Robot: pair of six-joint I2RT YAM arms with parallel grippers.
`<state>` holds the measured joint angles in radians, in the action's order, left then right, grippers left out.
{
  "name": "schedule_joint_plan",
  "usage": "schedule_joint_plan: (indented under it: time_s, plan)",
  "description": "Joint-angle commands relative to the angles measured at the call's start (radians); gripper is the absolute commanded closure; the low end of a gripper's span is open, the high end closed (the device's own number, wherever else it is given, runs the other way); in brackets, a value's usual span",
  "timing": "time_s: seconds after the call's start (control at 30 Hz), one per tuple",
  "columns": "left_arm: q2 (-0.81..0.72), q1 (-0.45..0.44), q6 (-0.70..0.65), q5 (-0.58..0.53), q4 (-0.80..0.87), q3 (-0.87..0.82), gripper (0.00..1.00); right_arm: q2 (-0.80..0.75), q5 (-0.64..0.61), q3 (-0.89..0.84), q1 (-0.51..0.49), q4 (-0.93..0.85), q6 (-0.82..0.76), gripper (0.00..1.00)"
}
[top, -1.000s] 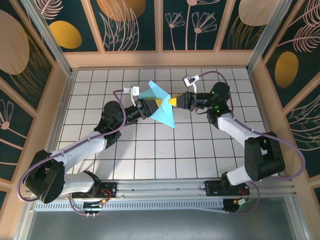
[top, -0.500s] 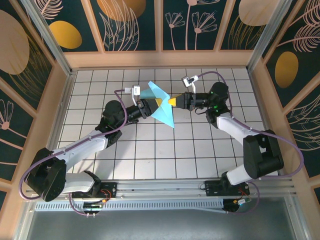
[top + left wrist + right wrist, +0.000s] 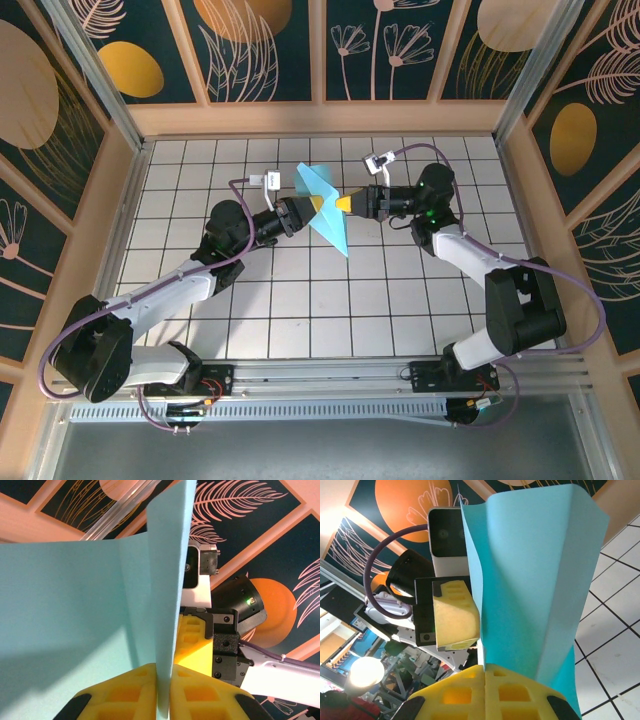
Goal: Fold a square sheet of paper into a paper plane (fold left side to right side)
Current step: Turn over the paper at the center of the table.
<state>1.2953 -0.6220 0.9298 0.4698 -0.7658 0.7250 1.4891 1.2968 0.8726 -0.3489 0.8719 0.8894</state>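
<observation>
- sheet of paper (image 3: 333,228): thin, light cyan, plain, sharply creased into angled panels, not flat.
- Held aloft, standing roughly on edge, pointed corner toward the near side.
- Centre fold sharp (image 3: 165,605); panels flare apart (image 3: 535,580).

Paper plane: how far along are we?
Done: the paper is off the table and carries several creases, forming a pointed shape. In hand: the left gripper and right gripper are each shut on it in mid-air, facing each other. Left: it looks loose and splayed, not a slim dart, so probably more folding and pressing.
</observation>
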Motion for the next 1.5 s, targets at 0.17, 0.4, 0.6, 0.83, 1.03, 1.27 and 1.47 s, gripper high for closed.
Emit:
schedule_joint_plan:
  time_s: [0.17, 0.4, 0.6, 0.83, 1.03, 1.27, 1.47]
  plan:
    - [-0.014, -0.001, 0.003, -0.012, -0.045, 0.006, 0.91, -0.103, -0.127, 0.074, 0.01, -0.354, -0.291, 0.72]
    - [-0.016, 0.0, 0.007, -0.021, -0.06, -0.013, 0.92, -0.199, -0.25, 0.042, 0.068, -0.496, -0.379, 0.43]
    - [-0.02, 0.0, -0.002, -0.039, -0.056, -0.02, 0.94, -0.268, -0.336, -0.006, 0.117, -0.651, -0.44, 0.19]
    - [-0.021, 0.0, -0.014, -0.085, -0.069, -0.061, 0.99, -0.345, -0.378, -0.084, 0.165, -0.732, -0.423, 0.02]
    - [0.005, 0.0, 0.011, -0.089, -0.139, -0.088, 1.0, -0.367, -0.281, -0.163, 0.163, -0.717, -0.382, 0.01]
    - [0.039, -0.001, 0.042, -0.085, -0.221, -0.105, 1.0, -0.412, -0.204, -0.236, 0.137, -0.702, -0.373, 0.01]
    - [0.059, 0.0, 0.06, -0.069, -0.261, -0.111, 1.0, -0.408, -0.193, -0.277, 0.056, -0.606, -0.332, 0.01]
